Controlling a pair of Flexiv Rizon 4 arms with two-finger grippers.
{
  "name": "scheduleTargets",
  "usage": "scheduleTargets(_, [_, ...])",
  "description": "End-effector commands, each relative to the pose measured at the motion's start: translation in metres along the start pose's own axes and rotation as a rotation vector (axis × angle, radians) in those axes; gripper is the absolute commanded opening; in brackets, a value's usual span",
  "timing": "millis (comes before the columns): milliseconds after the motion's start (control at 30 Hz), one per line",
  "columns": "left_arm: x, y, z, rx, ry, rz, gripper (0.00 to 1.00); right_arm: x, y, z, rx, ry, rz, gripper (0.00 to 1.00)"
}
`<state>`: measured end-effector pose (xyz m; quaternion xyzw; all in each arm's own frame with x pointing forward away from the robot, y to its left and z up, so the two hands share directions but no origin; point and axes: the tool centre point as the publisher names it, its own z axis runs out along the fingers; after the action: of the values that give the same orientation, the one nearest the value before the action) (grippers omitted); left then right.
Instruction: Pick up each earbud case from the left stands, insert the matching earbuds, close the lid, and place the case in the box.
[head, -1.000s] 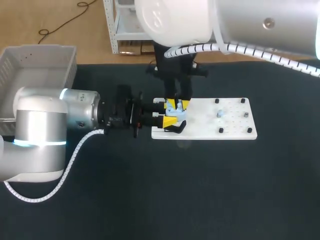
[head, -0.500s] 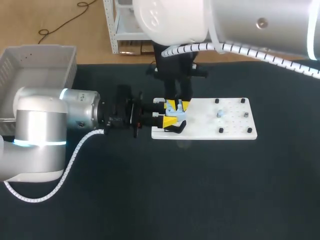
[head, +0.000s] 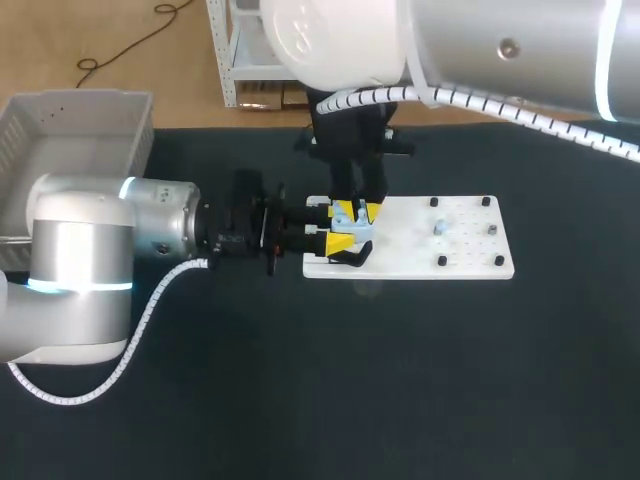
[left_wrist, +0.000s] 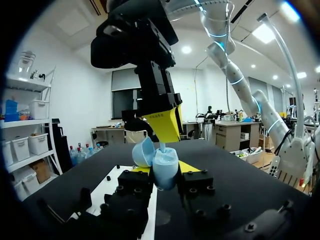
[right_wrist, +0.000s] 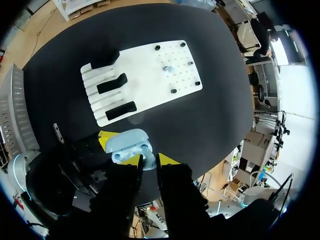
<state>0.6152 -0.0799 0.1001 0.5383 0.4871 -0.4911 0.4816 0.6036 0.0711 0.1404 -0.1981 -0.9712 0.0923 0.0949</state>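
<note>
Case: the pale-blue earbud case (right_wrist: 127, 144), lid open, is clamped in the left pincer (left_wrist: 166, 174), above the white stand board's (head: 470, 262) left end, mid-frame in the head view.
Right pincer: the right pincer (right_wrist: 149, 160) points down, closed on one earbud (left_wrist: 162, 146).
Key relation: the case's open face lies just under the earbud, so a short downward push looks likely.
Views: the right wrist view shows sideways offset, the left wrist view the height gap, and the head view neither.
Box: the grey bin (head: 60, 150), upper left, well apart.

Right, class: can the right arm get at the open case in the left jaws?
Likely yes: the right jaws hang directly over the case, its lid open, nothing between; they are shut on an earbud.
</note>
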Motion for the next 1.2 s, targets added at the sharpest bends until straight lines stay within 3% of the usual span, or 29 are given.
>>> scheduleTargets(33, [0.000, -0.002, 0.000, -0.007, -0.001, 0.003, 0.00, -0.001, 0.001, 0.001, 0.003, 0.001, 0.004, 0.00])
scheduleTargets(400, [0.000, -0.002, 0.000, -0.007, -0.001, 0.003, 0.00, -0.004, 0.004, 0.005, 0.016, 0.007, 0.014, 0.00])
scheduleTargets(433, [0.000, -0.002, 0.000, -0.007, -0.001, 0.003, 0.00, -0.004, 0.004, 0.006, 0.014, 0.010, 0.013, 0.10])
scheduleTargets(567, [0.000, -0.002, 0.000, -0.007, -0.001, 0.003, 0.00, -0.004, 0.006, 0.005, 0.011, 0.009, 0.009, 0.16])
scheduleTargets(700, [0.000, -0.002, 0.000, -0.007, -0.001, 0.003, 0.00, -0.003, 0.007, 0.004, 0.007, 0.008, 0.009, 0.39])
scheduleTargets(767, [0.000, -0.002, 0.000, -0.007, -0.001, 0.003, 0.00, -0.003, 0.008, 0.004, 0.006, 0.006, 0.009, 0.45])
scheduleTargets(1000, [0.000, -0.002, 0.000, -0.007, -0.001, 0.003, 0.00, 0.000, 0.009, 0.001, -0.006, -0.003, 0.008, 0.49])
scheduleTargets(1200, [0.000, -0.002, 0.000, -0.007, -0.001, 0.003, 0.00, 0.013, -0.003, -0.018, -0.073, -0.058, 0.007, 0.49])
